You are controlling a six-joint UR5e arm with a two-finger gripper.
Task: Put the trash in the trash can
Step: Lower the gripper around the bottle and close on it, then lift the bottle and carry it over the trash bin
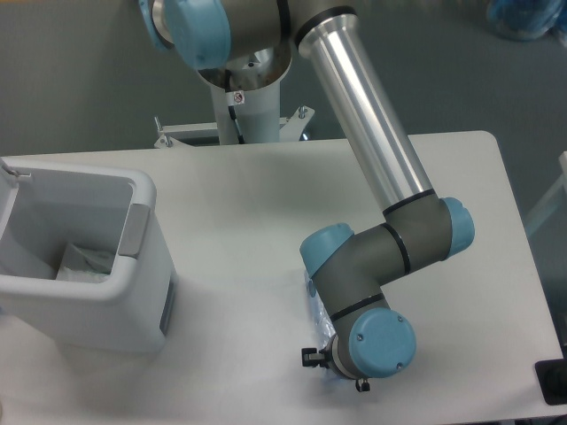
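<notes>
The clear plastic bottle [314,305] lies on the table right of centre, mostly covered by my arm's wrist joints; only a strip of its body shows. My gripper [319,359] points down over the bottle's near end. Only one of its fingers shows, left of the blue-capped wrist, so I cannot see whether they are closed on the bottle. The white trash can [84,314] stands at the left edge of the table, open at the top. A flat white packet [86,263] lies inside it.
The arm's silver upper link [368,124] slants across the table's back right from the base post [244,115]. The table's front edge runs just below the wrist. A black object [554,382] sits at the near right corner.
</notes>
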